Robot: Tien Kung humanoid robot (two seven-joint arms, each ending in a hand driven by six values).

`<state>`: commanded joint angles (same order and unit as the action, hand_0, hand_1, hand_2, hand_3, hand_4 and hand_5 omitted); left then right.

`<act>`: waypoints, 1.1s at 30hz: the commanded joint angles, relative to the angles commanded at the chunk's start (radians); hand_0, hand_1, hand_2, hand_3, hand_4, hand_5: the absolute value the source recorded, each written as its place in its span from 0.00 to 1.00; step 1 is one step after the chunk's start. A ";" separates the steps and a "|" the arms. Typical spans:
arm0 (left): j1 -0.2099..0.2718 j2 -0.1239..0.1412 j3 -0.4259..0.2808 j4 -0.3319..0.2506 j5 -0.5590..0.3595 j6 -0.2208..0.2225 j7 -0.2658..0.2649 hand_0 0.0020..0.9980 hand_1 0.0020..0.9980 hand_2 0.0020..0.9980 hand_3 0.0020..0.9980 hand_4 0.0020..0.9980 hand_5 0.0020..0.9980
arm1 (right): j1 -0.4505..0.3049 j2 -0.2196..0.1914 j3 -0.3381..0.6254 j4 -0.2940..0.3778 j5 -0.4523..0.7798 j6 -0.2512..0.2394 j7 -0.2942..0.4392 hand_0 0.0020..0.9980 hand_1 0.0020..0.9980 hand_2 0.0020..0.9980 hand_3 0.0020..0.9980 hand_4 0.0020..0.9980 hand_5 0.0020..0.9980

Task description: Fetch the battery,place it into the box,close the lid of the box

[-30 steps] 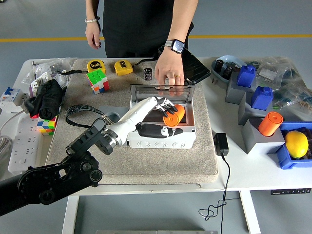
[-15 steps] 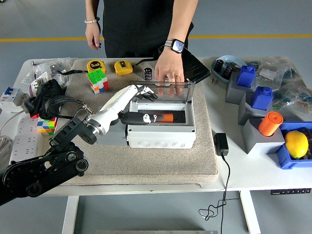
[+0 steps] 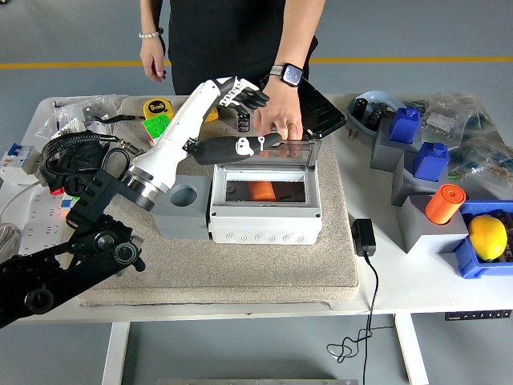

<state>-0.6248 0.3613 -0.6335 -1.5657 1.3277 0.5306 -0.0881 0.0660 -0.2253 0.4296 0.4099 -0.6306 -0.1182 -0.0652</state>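
Observation:
An orange battery (image 3: 260, 191) lies inside the white box (image 3: 264, 228) in the middle of the beige mat. The box's clear lid (image 3: 272, 154) stands up at its far edge, and a person's hand (image 3: 280, 116) with a watch rests on the lid's top. My left hand (image 3: 247, 120) is raised above the lid's left end, fingers spread, holding nothing. A grey holder block (image 3: 183, 210) with an empty round hole sits against the box's left side. My right arm is out of view.
Behind the hand are a Rubik's cube (image 3: 157, 126), a yellow tape measure (image 3: 156, 107) and a black case (image 3: 321, 108). At the right stand grey blocks with blue parts (image 3: 405, 124), another orange battery (image 3: 445, 203), a lemon (image 3: 487, 237) and a power adapter (image 3: 363, 237).
My left hand let go of the orange battery inside the box, then rose up and back to the left, above the lid. The person's hand stayed on the lid.

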 joint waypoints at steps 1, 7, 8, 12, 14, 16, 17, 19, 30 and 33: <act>-0.013 -0.009 0.001 0.016 0.013 -0.012 0.021 0.61 0.63 0.58 0.58 0.96 0.41 | 0.000 0.000 0.000 0.000 0.000 0.000 0.000 0.59 0.61 0.58 0.57 0.93 0.44; -0.073 -0.049 0.025 0.102 0.070 -0.073 0.134 0.71 0.71 0.65 0.63 0.96 0.41 | 0.001 0.000 -0.005 0.001 0.003 0.000 0.000 0.59 0.61 0.58 0.57 0.93 0.44; -0.080 -0.054 0.029 0.112 0.076 -0.081 0.144 0.71 0.71 0.65 0.63 0.96 0.41 | 0.002 0.000 -0.006 0.001 0.003 0.000 0.000 0.59 0.61 0.58 0.57 0.93 0.44; -0.120 -0.076 0.054 0.170 0.104 -0.120 0.202 0.72 0.73 0.69 0.66 0.96 0.44 | 0.002 0.000 -0.009 0.003 0.004 0.001 0.000 0.59 0.61 0.58 0.57 0.93 0.44; -0.136 -0.083 0.069 0.190 0.112 -0.142 0.228 0.72 0.73 0.69 0.66 0.96 0.44 | 0.002 0.000 -0.010 0.004 0.003 0.001 0.000 0.59 0.61 0.58 0.57 0.93 0.44; -0.141 -0.082 0.075 0.191 0.124 -0.159 0.259 0.72 0.73 0.69 0.66 0.96 0.44 | 0.003 0.000 -0.010 0.005 0.003 0.001 -0.001 0.59 0.61 0.58 0.57 0.93 0.44; -0.141 -0.080 0.080 0.188 0.130 -0.165 0.271 0.72 0.73 0.69 0.66 0.96 0.44 | 0.002 -0.001 -0.008 0.006 0.002 0.000 0.000 0.59 0.61 0.58 0.57 0.93 0.44; -0.137 -0.074 0.086 0.179 0.136 -0.169 0.282 0.44 0.63 0.63 0.62 0.96 0.44 | 0.002 0.000 -0.006 0.007 0.001 0.000 0.000 0.60 0.61 0.58 0.57 0.93 0.44; -0.111 -0.047 0.095 0.134 0.177 -0.265 0.388 0.28 0.51 0.60 0.60 0.95 0.46 | 0.000 -0.001 -0.002 0.009 -0.002 0.000 0.000 0.59 0.61 0.58 0.57 0.93 0.44; -0.095 -0.034 0.086 0.096 0.177 -0.271 0.391 0.28 0.51 0.60 0.60 0.95 0.46 | -0.001 -0.001 0.002 0.013 -0.007 -0.001 0.000 0.59 0.61 0.58 0.57 0.93 0.44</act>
<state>-0.7197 0.3269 -0.5473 -1.4695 1.5045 0.2597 0.3026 0.0651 -0.2268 0.4313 0.4225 -0.6375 -0.1188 -0.0653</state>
